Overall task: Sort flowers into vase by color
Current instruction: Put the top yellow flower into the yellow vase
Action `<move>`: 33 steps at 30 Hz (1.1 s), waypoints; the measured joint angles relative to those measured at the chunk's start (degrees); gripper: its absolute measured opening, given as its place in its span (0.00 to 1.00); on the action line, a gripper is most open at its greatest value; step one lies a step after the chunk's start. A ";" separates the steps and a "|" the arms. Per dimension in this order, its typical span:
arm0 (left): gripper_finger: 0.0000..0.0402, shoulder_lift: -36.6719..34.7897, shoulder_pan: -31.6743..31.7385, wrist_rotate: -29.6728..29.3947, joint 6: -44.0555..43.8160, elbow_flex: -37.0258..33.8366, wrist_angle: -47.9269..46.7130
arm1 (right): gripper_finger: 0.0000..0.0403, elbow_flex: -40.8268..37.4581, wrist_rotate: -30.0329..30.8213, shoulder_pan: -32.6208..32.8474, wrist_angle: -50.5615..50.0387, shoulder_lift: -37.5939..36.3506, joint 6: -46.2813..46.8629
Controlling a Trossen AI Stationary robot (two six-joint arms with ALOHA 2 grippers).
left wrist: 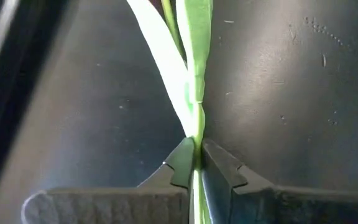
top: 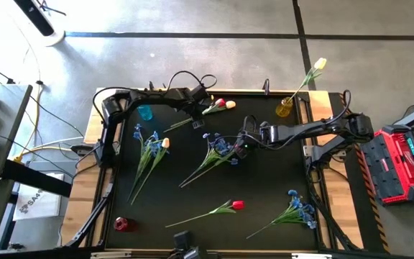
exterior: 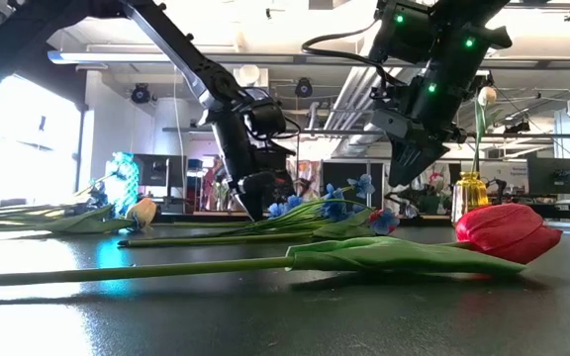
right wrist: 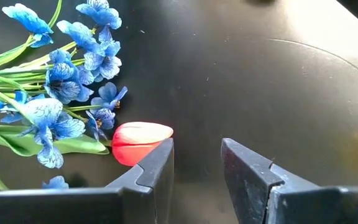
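My left gripper [top: 196,121] is near the table's far edge, shut on the green stem of a tulip [top: 220,105] whose red head lies beside a cream one [top: 231,105]. My right gripper [right wrist: 197,163] is open and hovers over the table's middle [top: 245,142], next to a blue spray [top: 220,149] and a red tulip head [right wrist: 138,142]. A cream tulip [top: 320,64] stands in the yellow vase [top: 284,108]. The blue vase [top: 144,112] and the red vase [top: 123,224] stand on the table. My left gripper pinches the tulip's green stem [left wrist: 196,127] between its two fingertips [left wrist: 182,163], and the stem runs on between them. The fingers come from above, pointing down [exterior: 252,203], and lie across the stem. Whether the stem is clear of the table, I cannot tell.
A blue spray with a cream tulip [top: 152,149] lies on the left part of the table. A red tulip [top: 236,206] and another blue spray [top: 298,211] lie near the near edge. Wooden rims [top: 92,137] border the black table top.
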 joint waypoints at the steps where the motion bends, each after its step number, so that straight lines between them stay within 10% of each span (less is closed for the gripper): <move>1: 0.03 -0.39 0.01 0.00 -0.01 0.00 0.06 | 0.31 0.00 -0.16 0.02 -0.07 -0.01 0.04; 19: 0.02 -4.66 0.99 8.12 -2.19 0.17 0.74 | 0.31 -9.60 -0.96 1.07 6.19 0.03 5.92; 33: 0.36 -3.15 -0.27 11.64 -0.56 0.21 7.16 | 0.31 -12.35 -1.01 1.07 10.12 0.02 5.54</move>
